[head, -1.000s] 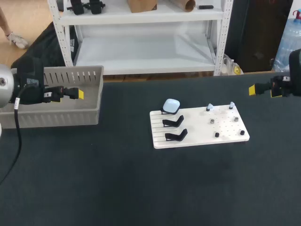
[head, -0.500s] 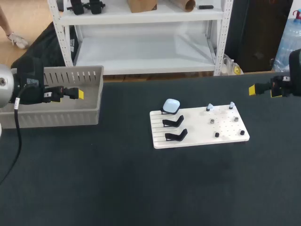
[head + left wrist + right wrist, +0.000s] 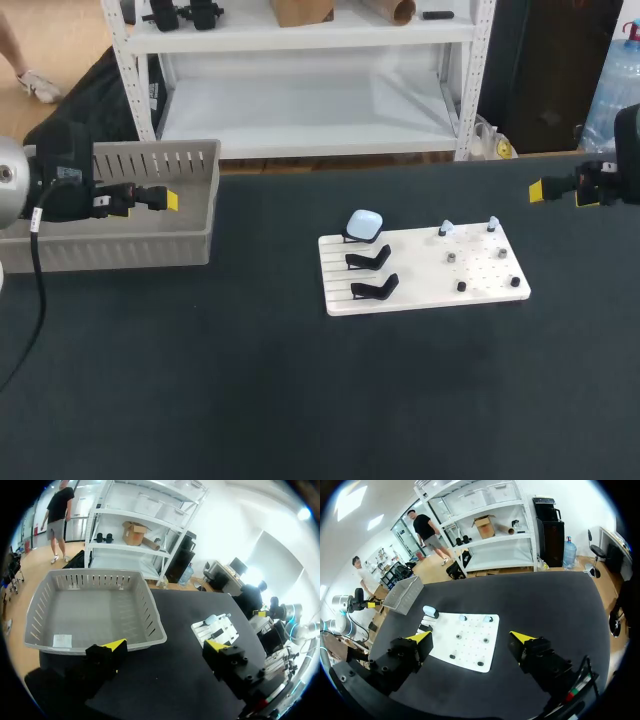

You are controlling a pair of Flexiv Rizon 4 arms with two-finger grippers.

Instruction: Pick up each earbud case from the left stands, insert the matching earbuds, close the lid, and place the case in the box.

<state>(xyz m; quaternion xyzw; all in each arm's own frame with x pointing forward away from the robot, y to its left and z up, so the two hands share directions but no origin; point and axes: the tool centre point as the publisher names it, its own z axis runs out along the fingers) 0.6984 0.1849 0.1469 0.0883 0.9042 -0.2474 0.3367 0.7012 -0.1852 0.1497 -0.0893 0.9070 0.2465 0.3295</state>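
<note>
Left gripper point(image 3: 165, 646) near the grey box point(image 3: 120, 250), right gripper point(image 3: 471, 637) well apart from the white board point(image 3: 480, 272): both wide open, empty. Pale-blue earbud case point(image 3: 364, 223) sits on the rearmost stand point(image 3: 350, 238). I judge it light, rigid, slick; pinch across its sides.

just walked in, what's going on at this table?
Nothing is being handled right now. The left gripper hangs open beside the grey slotted plastic box, and the right gripper hangs open out to the right of the white pegboard. One pale blue earbud case sits on the rear black stand; the two nearer black stands are empty.
</note>
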